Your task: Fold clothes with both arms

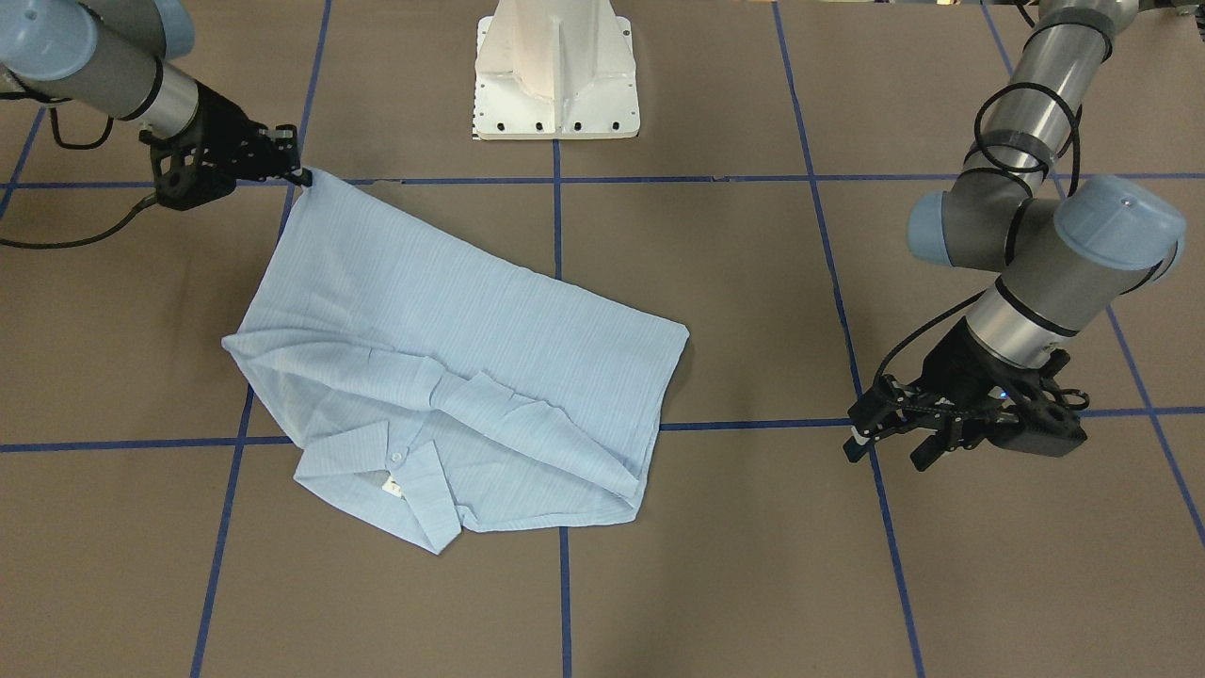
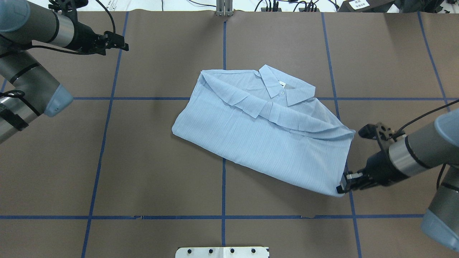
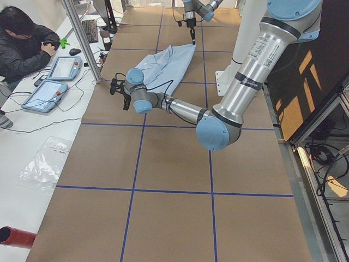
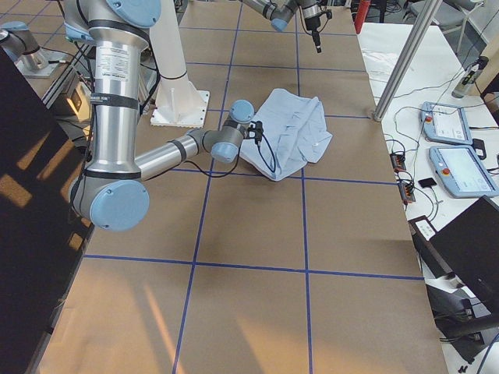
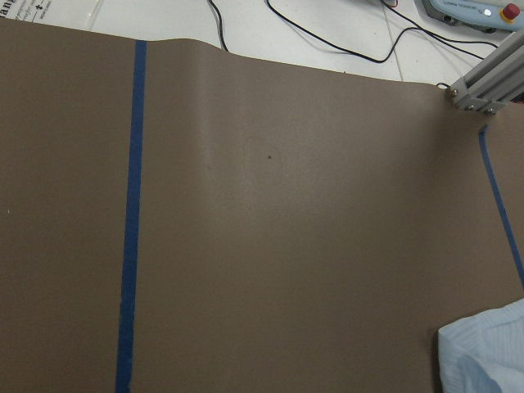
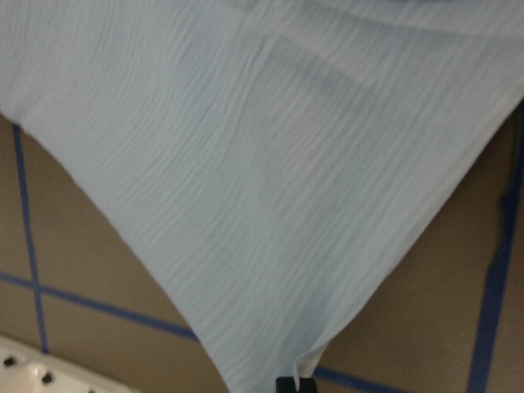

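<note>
The light-blue shirt (image 1: 452, 348) (image 2: 258, 139) lies partly folded on the brown table, collar (image 2: 283, 87) up on the far side from the robot. My right gripper (image 1: 301, 175) (image 2: 341, 187) is shut on the hem corner nearest the robot. In the right wrist view the cloth (image 6: 262, 180) narrows down to the fingertips (image 6: 293, 382). My left gripper (image 1: 888, 450) (image 2: 122, 41) hangs open and empty over bare table, well away from the shirt. The left wrist view catches only a shirt edge (image 5: 487, 356) at its lower right.
The white pedestal base (image 1: 555, 75) stands at the robot's edge of the table. Blue tape lines (image 2: 223, 179) cross the brown surface. A person (image 3: 24, 43) sits at a side desk with tablets (image 3: 52, 87), beyond a metal post (image 3: 82, 41).
</note>
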Robot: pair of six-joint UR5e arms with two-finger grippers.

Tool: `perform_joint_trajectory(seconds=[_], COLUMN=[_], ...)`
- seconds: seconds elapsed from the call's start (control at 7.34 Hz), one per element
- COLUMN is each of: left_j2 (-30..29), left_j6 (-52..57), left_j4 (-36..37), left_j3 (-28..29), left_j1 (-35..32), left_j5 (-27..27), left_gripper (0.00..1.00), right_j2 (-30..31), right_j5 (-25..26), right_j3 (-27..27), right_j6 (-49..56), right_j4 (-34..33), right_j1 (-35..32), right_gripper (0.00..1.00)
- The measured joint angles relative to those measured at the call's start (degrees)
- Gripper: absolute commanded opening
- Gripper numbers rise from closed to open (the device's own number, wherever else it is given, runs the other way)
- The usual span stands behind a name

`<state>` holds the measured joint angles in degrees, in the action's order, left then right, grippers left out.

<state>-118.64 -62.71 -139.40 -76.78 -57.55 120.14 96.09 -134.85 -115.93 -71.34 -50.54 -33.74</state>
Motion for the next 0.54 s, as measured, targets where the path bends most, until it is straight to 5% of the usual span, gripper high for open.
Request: perform_joint_trajectory(seconds=[0.14, 0.27, 0.41, 0.54], left_j2=[0.00, 0.03, 0.06, 0.07], left_j6=[-0.21, -0.27, -0.30, -0.35], left_j4=[-0.05, -0.07, -0.10, -0.12], left_j3=[-0.17, -0.27, -0.39, -0.64], left_j1=[0.09, 0.13, 0.15, 0.19], left_j5=[0.00, 0.00, 0.02, 0.06], left_gripper=[0.95, 0.99, 0.99, 0.99], right_j2=[0.49, 0.63, 0.54, -0.02], right_j5=[0.20, 0.40, 0.52, 0.68], right_j3=[-2.39, -4.05, -5.06, -5.48], right_j6=[-2.37, -4.04, -4.79, -5.07], right_j4=[0.00, 0.00, 0.00, 0.00], right_j1=[6.21, 11.75, 15.40, 16.89], right_gripper=[0.00, 0.72, 1.00, 1.00])
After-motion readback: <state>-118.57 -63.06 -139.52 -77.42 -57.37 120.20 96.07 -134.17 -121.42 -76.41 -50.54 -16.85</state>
